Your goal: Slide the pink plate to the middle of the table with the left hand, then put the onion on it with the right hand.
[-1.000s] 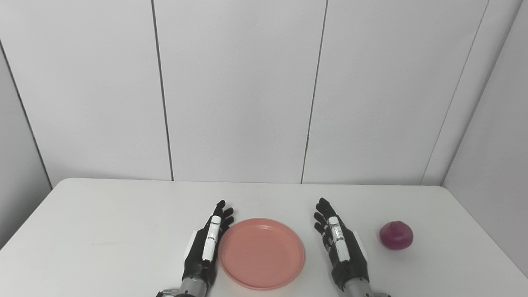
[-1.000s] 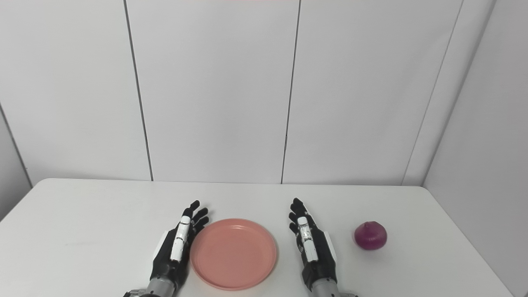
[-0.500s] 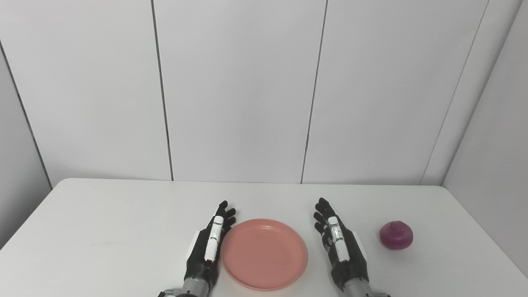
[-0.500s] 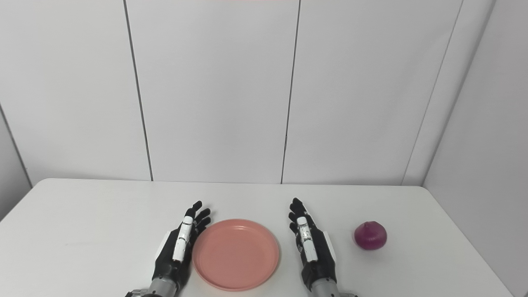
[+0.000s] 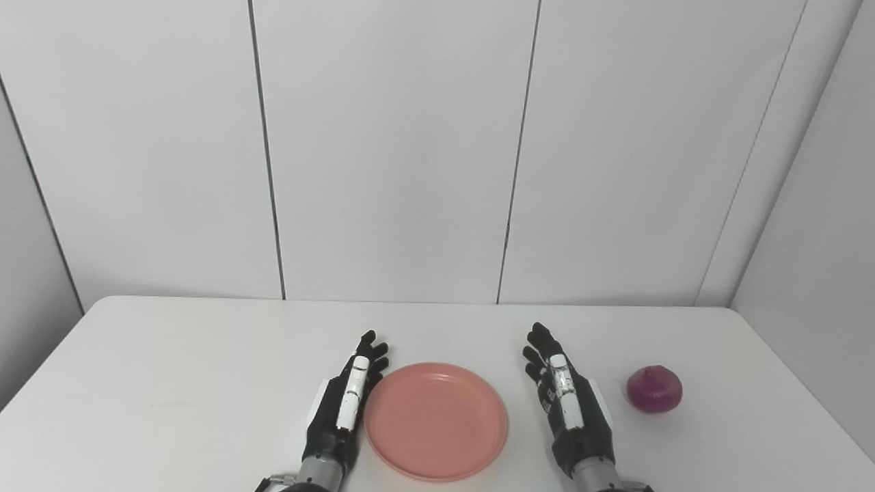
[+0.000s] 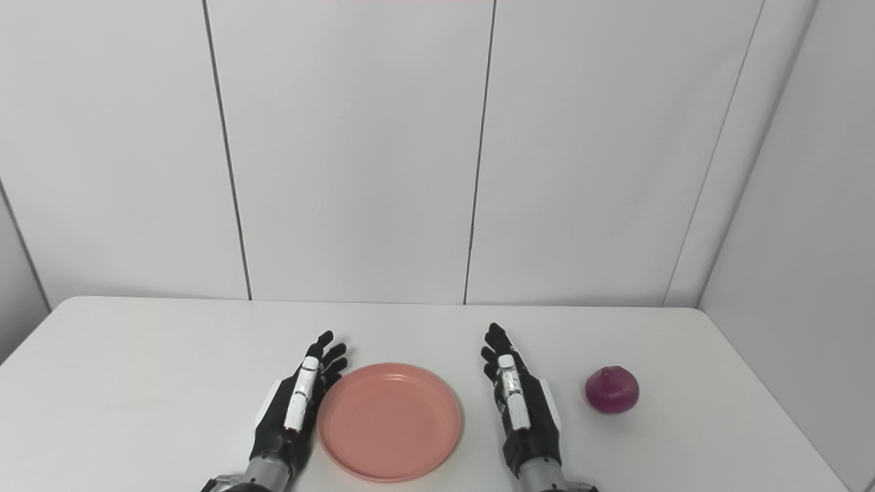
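1. Resting flat on the white table [image 5: 171, 383], the pink plate [image 5: 436, 419] is seen near the front edge, about midway across the width of the table.
2. The left hand [image 5: 342, 410] is placed just beside the plate's left rim, edge-on, with its fingers [image 5: 369, 350] stretched forward and held slightly apart; nothing is gripped. Whether the rim is actually touched by the palm cannot be told.
3. The right hand [image 5: 571, 406] is set on the other side of the plate, a bare strip of table being left between it and the right rim.
4. Its fingers [image 5: 540, 342] are likewise extended and loosely spread, and nothing is held in them.
5. The onion [image 5: 655, 389], dark purple and round, is found on the table to the right of the right hand, apart from it and well apart from the plate.
6. The plate is shown empty, with the onion not yet placed on it.
7. A wall of pale panels [image 5: 389, 150] is seen behind the table.
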